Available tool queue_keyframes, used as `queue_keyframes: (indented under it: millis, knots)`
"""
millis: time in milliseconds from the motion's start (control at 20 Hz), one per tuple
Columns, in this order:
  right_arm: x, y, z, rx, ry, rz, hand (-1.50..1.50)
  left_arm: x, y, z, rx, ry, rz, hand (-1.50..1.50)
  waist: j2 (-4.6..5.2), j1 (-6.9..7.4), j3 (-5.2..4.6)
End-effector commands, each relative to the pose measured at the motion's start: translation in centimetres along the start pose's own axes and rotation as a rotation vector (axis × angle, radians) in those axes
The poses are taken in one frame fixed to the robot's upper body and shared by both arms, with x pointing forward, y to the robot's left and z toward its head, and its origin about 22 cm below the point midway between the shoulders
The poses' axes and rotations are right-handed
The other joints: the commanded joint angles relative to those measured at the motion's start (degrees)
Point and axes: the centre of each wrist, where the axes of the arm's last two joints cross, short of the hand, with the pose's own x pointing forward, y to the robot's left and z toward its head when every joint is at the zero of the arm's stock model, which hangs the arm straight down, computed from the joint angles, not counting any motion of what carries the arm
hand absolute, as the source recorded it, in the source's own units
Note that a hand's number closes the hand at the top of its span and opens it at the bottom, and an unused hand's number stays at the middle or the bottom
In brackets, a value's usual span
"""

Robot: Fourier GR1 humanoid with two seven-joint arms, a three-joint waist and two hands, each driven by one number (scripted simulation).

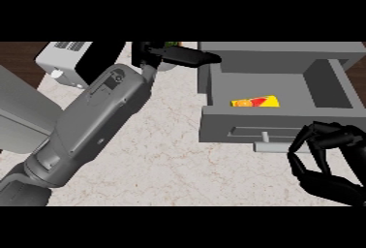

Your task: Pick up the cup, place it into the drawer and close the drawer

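My left forearm (93,121) reaches up across the counter to the far edge. There my left hand (178,55) is curled round the cup (166,68), just left of the drawer's back corner. Only a pale sliver of the cup shows under the hand and a green bit above it. The grey drawer (214,121) stands pulled out at the right, with a yellow and red item (255,101) lying inside. Its bar handle (268,146) sticks out of the front panel. My right hand (325,160) hangs at the lower right with relaxed, bent fingers, their tips just right of the handle and holding nothing.
A grey box-shaped appliance (64,60) sits at the far left corner. A grey slab (18,116) fills the left edge. The marbled counter (178,164) runs between my two arms, with dark wood beyond its far edge.
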Motion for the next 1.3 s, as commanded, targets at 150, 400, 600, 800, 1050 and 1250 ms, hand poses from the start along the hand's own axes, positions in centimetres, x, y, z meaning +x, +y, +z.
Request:
queue_keyframes:
  millis: [150, 400, 600, 800, 1050, 1250]
  knots:
    - [-1.6, 3.2, -4.0, 0.009, 0.021, 0.164, 1.5, -0.2, 5.0, 2.9, 0.029, 0.018, 0.025, -1.5, 0.16, 0.93, 0.02]
    - [-4.1, 4.9, -4.1, 0.145, 0.066, 0.374, 1.5, -0.4, 8.6, 4.5, 0.039, 0.037, 0.047, -1.5, 0.33, 1.07, 0.01]
    - [-6.8, 6.9, -4.2, 0.215, 0.087, 0.534, 1.5, -0.7, 11.4, 6.6, 0.056, 0.017, 0.034, -1.5, 0.38, 1.42, 0.04]
    - [-8.6, 8.5, -8.0, 0.24, 0.103, 0.628, 1.5, -1.4, 13.1, 8.7, 0.065, 0.019, 0.035, -1.5, 0.57, 1.43, 0.04]
    - [-12.1, 9.6, -10.9, 0.228, 0.13, 0.628, 1.5, 0.4, 15.9, 10.9, 0.062, 0.013, 0.04, -1.5, 0.52, 1.6, 0.09]
    - [-14.2, 8.6, -13.1, 0.241, 0.15, 0.602, 1.5, -0.5, 17.1, 11.2, 0.09, 0.017, 0.046, -1.5, 0.77, 0.77, 0.08]
